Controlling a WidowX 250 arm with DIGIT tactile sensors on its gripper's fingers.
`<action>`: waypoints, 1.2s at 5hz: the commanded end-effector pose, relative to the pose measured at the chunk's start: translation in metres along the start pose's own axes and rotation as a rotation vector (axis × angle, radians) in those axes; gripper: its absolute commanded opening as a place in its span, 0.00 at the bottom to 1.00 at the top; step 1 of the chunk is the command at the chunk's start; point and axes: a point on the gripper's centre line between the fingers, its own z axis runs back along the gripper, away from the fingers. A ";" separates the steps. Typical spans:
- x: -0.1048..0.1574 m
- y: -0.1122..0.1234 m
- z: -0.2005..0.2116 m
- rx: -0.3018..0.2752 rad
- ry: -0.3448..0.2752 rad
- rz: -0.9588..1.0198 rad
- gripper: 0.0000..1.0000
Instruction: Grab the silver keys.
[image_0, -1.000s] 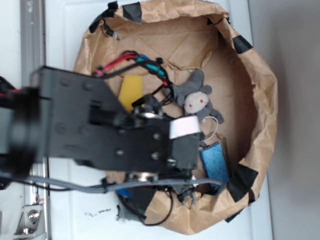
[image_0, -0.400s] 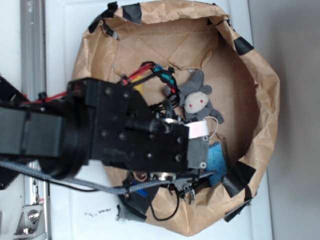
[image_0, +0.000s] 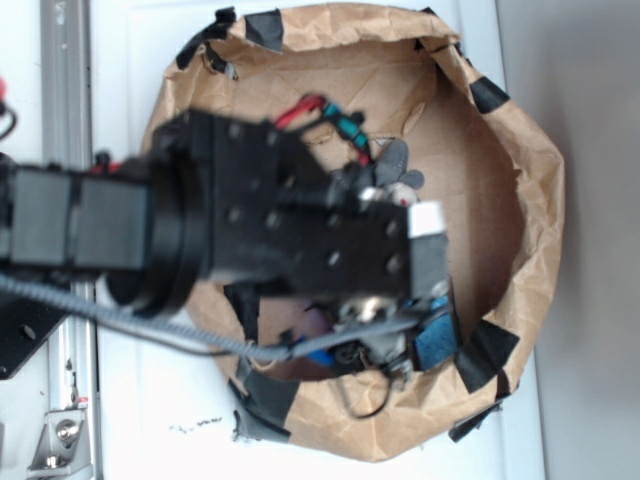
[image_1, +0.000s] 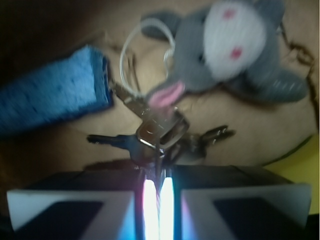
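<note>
A taped brown paper bowl (image_0: 520, 180) holds everything. The gripper (image_1: 158, 192) appears pinched nearly shut on the silver keys (image_1: 159, 136), which lie between plush mouse (image_1: 235, 45) and blue sponge (image_1: 50, 100).

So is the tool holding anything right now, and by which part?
The tool looks shut on the bunch of silver metal keys, pinching its near edge.

Our arm (image_0: 200, 225) is black and boxy, with little round screws. Red, blue and black wires (image_0: 325, 115) loop on top. A grey cable (image_0: 150, 325) hangs below. Our fingers (image_1: 70, 210) have white edges.
</note>
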 end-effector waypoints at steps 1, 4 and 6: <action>0.045 0.052 0.117 -0.079 -0.128 0.143 0.00; 0.006 0.052 0.129 -0.019 -0.219 -0.051 0.00; -0.003 0.040 0.120 0.000 -0.247 -0.051 0.00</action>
